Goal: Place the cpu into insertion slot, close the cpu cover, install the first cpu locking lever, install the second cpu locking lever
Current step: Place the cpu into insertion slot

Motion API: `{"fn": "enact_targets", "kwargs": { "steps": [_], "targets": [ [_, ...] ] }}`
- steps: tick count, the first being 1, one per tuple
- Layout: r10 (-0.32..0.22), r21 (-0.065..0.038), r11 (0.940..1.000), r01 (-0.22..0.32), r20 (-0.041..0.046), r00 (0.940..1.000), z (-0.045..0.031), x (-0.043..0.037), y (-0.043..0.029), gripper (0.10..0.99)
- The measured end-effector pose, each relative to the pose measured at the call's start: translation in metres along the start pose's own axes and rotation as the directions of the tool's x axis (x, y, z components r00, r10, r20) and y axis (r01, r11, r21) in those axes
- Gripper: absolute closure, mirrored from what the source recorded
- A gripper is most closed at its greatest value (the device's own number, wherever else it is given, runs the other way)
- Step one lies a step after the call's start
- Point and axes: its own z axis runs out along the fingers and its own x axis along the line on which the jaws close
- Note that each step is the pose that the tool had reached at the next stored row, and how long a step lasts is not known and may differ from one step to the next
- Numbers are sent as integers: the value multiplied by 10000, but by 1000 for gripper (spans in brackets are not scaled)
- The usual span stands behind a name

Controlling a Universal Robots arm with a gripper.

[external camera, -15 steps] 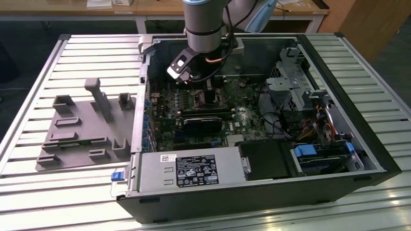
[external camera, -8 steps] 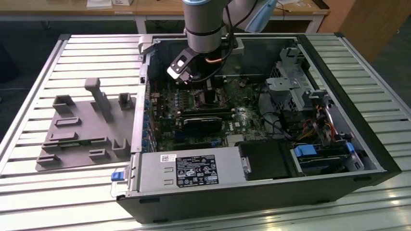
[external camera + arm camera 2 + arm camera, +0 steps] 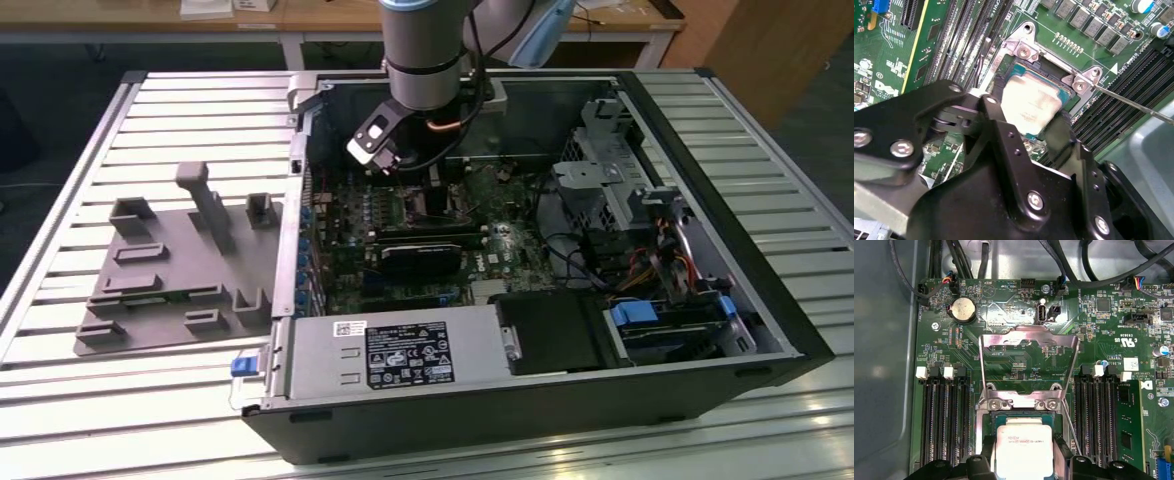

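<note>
Black 2-finger gripper (image 3: 1029,125), upper middle of the exterior view, gripped the flat square silver-grey cpu (image 3: 1029,102) by 2 edges, just over the silver-rimmed insertion slot (image 3: 1024,416). Thin silver cpu cover (image 3: 1026,337) stood open. Best done level, square, no sliding.

Bright, even light from above; glare whitens the chip (image 3: 1029,107) top, while the case (image 3: 534,420) interior sits shadowed.

cpu (image 3: 1024,452): matt grey metal
cpu cover (image 3: 1026,338): shiny bare metal
end effector (image 3: 1026,125): matt black
worktop (image 3: 80,150): ribbed pale metal
</note>
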Motion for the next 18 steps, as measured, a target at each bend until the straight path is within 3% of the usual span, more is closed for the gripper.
{"fn": "enact_targets", "kwargs": {
  "steps": [1,2,8,15,18],
  "targets": [
    [1,0,10000,-1,0,10000,0,0,0,537],
    [1,0,10000,-1,0,10000,0,0,0,475],
    [1,-1,10000,-1,0,10000,-7,0,1,475],
    [1,-1,10000,-1,0,10000,-107,-3,11,475],
    [1,-2,10000,-1,-2,10000,-109,-2,12,475]
  ]
}}
